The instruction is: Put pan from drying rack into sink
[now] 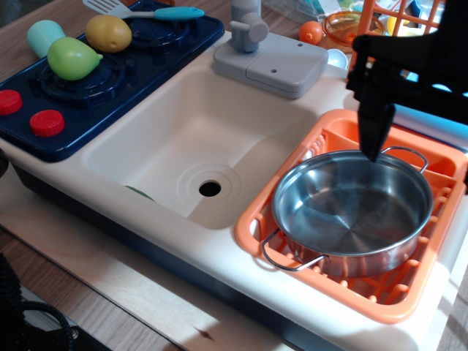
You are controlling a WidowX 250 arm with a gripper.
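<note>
Down at the near right, the pan (352, 212) sits in the drying rack (322, 150), shiny and empty, one wire handle pointing near-left, the other at the far right rim. Over its far edge hangs the gripper (409, 139), black and bulky, reaching in from the right side. One finger (374, 128) points straight down, its tip just over the pan's far rim; I can't say whether it touches. The other finger runs off the right edge of view, but the jaws are wide apart.

Left of the rack lies the sink (146, 142), cream-white, the dark drain hole (210, 189) in its floor and a bit of something green at its near-left corner. At its far edge stands the grey faucet (268, 53). Further left, the blue stovetop (102, 77) carries a green pear (72, 58), a yellow fruit (108, 33), a pale cup (44, 35) and a spatula (146, 11), plus two red knobs (31, 113). Far right, an orange wire basket (398, 16) is partly hidden behind the arm.
</note>
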